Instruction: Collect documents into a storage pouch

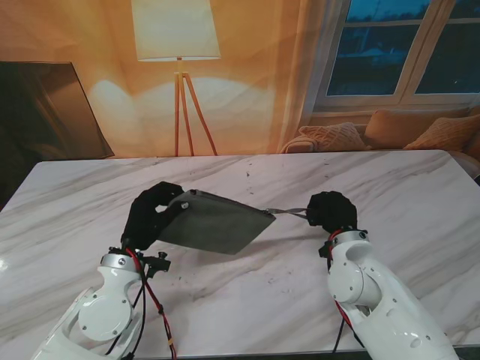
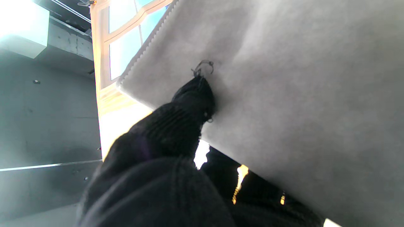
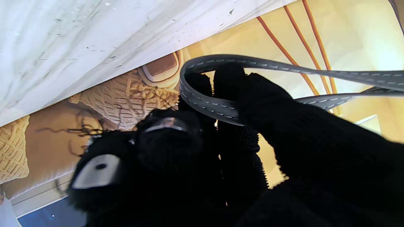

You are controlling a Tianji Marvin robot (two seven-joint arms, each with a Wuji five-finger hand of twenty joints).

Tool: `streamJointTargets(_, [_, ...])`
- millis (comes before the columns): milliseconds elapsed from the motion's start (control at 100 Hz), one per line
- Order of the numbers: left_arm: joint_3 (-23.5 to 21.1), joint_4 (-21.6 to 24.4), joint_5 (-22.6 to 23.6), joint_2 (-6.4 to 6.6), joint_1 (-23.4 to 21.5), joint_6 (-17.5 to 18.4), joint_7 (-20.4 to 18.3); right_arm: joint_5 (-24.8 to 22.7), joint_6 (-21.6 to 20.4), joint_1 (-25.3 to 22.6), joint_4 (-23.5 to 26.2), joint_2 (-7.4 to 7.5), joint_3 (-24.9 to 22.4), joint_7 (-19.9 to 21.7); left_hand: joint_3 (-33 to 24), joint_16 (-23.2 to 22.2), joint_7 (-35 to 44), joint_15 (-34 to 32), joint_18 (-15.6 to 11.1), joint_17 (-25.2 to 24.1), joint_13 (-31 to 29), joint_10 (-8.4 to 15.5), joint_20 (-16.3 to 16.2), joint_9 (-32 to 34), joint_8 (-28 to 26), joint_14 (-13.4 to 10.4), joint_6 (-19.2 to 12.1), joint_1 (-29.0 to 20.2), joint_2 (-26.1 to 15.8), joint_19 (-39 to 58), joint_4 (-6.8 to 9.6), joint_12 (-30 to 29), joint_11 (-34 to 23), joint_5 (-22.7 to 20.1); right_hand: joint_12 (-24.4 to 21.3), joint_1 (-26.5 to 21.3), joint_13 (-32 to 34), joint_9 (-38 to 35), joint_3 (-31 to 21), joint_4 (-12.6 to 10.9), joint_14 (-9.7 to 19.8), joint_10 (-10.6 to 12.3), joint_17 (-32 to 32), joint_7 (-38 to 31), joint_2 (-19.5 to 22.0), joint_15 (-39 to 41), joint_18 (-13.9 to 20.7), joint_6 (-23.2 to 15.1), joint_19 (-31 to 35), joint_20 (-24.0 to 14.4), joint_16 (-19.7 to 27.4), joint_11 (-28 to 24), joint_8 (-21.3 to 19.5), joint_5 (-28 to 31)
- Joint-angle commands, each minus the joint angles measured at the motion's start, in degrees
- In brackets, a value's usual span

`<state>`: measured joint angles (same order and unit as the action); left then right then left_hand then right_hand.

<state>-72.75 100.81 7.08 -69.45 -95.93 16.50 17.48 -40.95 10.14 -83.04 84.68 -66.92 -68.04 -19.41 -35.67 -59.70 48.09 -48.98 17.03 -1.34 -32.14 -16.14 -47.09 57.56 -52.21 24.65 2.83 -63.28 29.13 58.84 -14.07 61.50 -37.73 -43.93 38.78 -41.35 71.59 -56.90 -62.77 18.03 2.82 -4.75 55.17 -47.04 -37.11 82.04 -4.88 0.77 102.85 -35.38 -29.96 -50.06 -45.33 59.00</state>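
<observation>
Over the middle of the white marble counter, seen from the stand, a flat grey pouch hangs in the air, tilted, with its left end higher. The left hand, in a black glove, is closed on that left end. The right hand, also gloved in black, is curled around a thin grey strap that runs from the pouch's right corner. The counter is veined with grey and carries dark specks. Behind it stands a floor lamp on wooden tripod legs against a warm orange wall, a dark panel at far left, and at right a window above a sofa with knitted cushions.

In the left wrist view, the pouch's pale felt-like face fills most of the picture, its stitched edge running diagonally. One black fingertip presses against the fabric, beside a small loose thread. A bright window frame and a grey ceiling show past the edge.

In the right wrist view, the strap, grey with light stitching, loops around the black fingers, which are folded over it. The marble counter edge, knitted cushions and the lamp's orange legs lie beyond.
</observation>
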Motion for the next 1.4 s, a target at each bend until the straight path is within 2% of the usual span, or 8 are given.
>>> streamJointTargets(0, [-0.6, 1.2, 0.1, -0.22, -0.1, 0.4, -0.2, -0.3, 1.0, 0.0, -1.3, 0.39, -0.3, 0.7, -7.6, -0.1, 14.0, 0.3, -1.1, 0.5, -2.4, 3.8, -1.1, 1.9, -6.9, 0.2, -5.5, -2.5, -6.4, 1.7, 2.27, 0.5, -1.1, -7.9, -1.0, -9.0, 0.4, -1.2, -5.3, -2.9, 0.7, -3.5, -0.1, -9.2, 3.3, -0.1, 1.0, -9.7, 4.2, -0.8, 0.0, 0.2, -3.8, 7.8])
streamJointTargets(350, [-0.9, 1.6, 0.3, -0.23, 0.0, 0.8, 0.0, -0.2, 2.1, 0.1, -2.2, 0.42, -0.2, 1.0, -7.7, 0.1, 14.0, 0.2, -1.0, 0.9, -2.6, 3.7, -1.0, 2.0, -7.0, 0.1, -5.7, -2.3, -6.4, 1.8, 2.27, 0.4, -1.2, -7.9, -1.2, -8.9, -0.2, -0.7, -4.5, -2.9, 0.3, -3.1, -1.4, -7.1, 4.2, -1.1, 0.6, -8.7, 3.2, -0.8, 0.3, 0.6, -2.4, 5.7])
streamJointTargets(500, [-0.5, 1.3, -0.4, -0.3, 0.5, 0.6, -0.2, 0.5, 1.3, -0.4, -1.3, 0.49, -0.4, 1.9, -7.7, 0.2, 14.0, 0.2, -0.9, 1.2, -2.6, 3.8, -1.0, 2.1, -7.0, 0.1, -5.8, -2.3, -6.4, 2.0, 2.28, 0.4, -1.2, -7.9, -2.0, -6.3, -7.1, 4.2, -2.4, -3.1, -1.8, -1.7, -9.8, -6.3, 3.3, -8.7, -1.1, -9.0, -3.7, 0.0, 0.9, 4.7, 17.0, -9.9])
streamJointTargets(590, [0.0, 1.0, -1.2, -0.33, 1.2, 0.4, -0.5, 0.4, 0.0, -0.9, -0.4, 0.69, -0.8, 2.4, -7.7, 0.2, 14.0, 0.2, -1.1, 0.9, -2.5, 3.8, -0.9, 2.0, -7.0, 0.1, -5.7, -2.3, -6.5, 1.9, 2.28, 0.4, -1.1, -7.9, -3.7, 1.4, -13.7, 11.4, -6.3, -2.6, -2.7, -0.5, -16.6, -3.6, -0.7, -15.5, -1.6, -8.2, -9.4, 0.6, 2.6, 7.8, 20.8, -18.7])
streamJointTargets(640, [0.3, 0.9, -1.7, -0.32, 1.6, 0.2, -0.8, 0.5, -0.6, -1.3, 0.2, 0.76, -1.1, 2.8, -7.7, 0.3, 14.0, 0.2, -1.0, 1.0, -2.6, 3.8, -0.9, 2.0, -7.0, 0.2, -5.7, -2.3, -6.4, 2.0, 2.29, 0.4, -1.1, -7.9, -7.0, 6.1, -17.1, 16.6, -8.6, -4.1, -2.8, 0.1, -19.7, 2.1, -1.4, -18.7, -1.5, -6.8, -11.9, -0.5, 2.9, 7.7, 19.3, -21.3])
streamJointTargets(710, [0.7, 0.7, -2.3, -0.31, 2.1, 0.0, -1.3, 1.0, -1.8, -2.0, 1.4, 0.89, -1.8, 3.7, -7.7, 0.3, 14.0, 0.2, -1.1, 1.0, -2.6, 3.8, -0.9, 2.0, -7.0, 0.2, -5.7, -2.4, -6.5, 2.0, 2.31, 0.4, -1.1, -7.9, -9.2, 13.0, -22.3, 22.9, -10.6, -10.2, -2.5, 0.7, -24.7, 9.3, -2.3, -24.3, -1.2, -5.2, -15.6, -2.0, 0.5, 9.7, 14.2, -25.4])
streamJointTargets(980, [2.5, -0.4, -4.5, -0.39, 4.6, -0.7, -2.6, 2.8, -6.8, -4.8, 5.6, 1.58, -4.5, 7.6, -7.7, 0.3, 14.0, 0.2, -1.0, 1.0, -2.6, 3.8, -0.8, 2.1, -7.1, 0.2, -5.7, -2.4, -6.4, 2.1, 2.31, 0.4, -1.1, -8.0, -12.3, 17.8, -35.8, 36.1, -6.7, -9.1, -1.6, 2.7, -36.1, 14.1, -5.1, -38.2, -0.4, -4.6, -27.4, -3.3, 3.7, 15.5, 15.5, -36.5])
streamJointTargets(1390, [5.4, -1.9, -8.6, -1.29, 7.4, -0.7, -1.9, 8.3, -10.8, -5.4, 7.2, 1.53, -3.8, 10.5, -7.5, 0.4, 14.0, 0.2, -0.9, 1.2, -2.6, 4.1, -0.8, 2.0, -7.1, 0.1, -5.9, -2.4, -6.5, 2.2, 2.34, 0.4, -1.0, -7.9, -15.1, 21.4, -43.9, 35.1, -4.2, -8.9, -1.2, 4.5, -47.1, 18.3, -6.0, -55.4, 0.2, -4.7, -47.5, -1.6, 10.2, 20.9, 16.1, -39.9])
